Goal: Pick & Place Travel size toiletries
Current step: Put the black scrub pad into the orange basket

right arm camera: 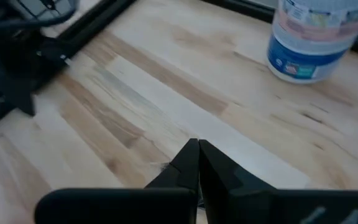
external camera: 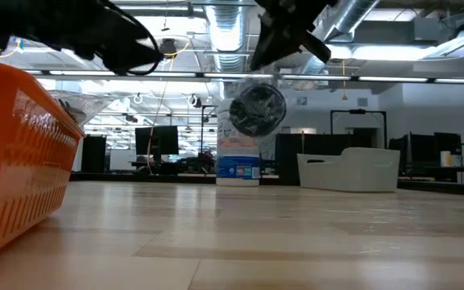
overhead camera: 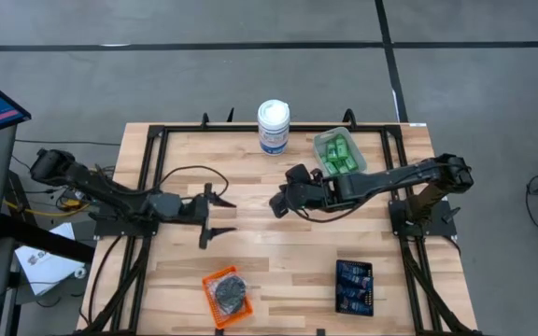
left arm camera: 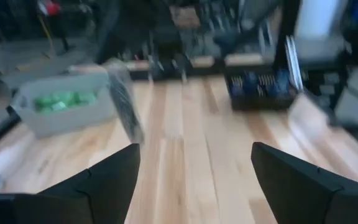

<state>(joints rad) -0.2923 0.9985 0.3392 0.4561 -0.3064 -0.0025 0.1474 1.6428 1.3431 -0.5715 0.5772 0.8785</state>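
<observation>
My right gripper (overhead camera: 276,205) hovers over the table's middle, shut on a round dark grey puck in clear wrap (external camera: 256,109), which hangs high above the wood. In the right wrist view its fingertips (right arm camera: 197,150) are closed together and hide the puck. My left gripper (overhead camera: 215,217) is open, left of centre, with its fingers pointing toward the right gripper. It touches nothing. The left wrist view shows the hanging wrapped puck (left arm camera: 126,102) ahead of the open left gripper (left arm camera: 194,158). More pucks lie in the orange tray (overhead camera: 215,280), green bottles in the clear tray (overhead camera: 320,142) and blue tubes in the black tray (overhead camera: 354,269). My right gripper pinches the clear wrap at the puck's upper edge (external camera: 261,84) between its two shut fingers, coming from above and from the table's right. The puck hangs below the fingers, lifted clear of the table. How many layers of wrap are held cannot be seen.
A tall white canister with a blue label (overhead camera: 274,126) stands at the far edge, just left of the clear tray. The orange tray sits near the front edge left of centre and the black tray right of centre. Bare wood lies between the two grippers and the front trays.
</observation>
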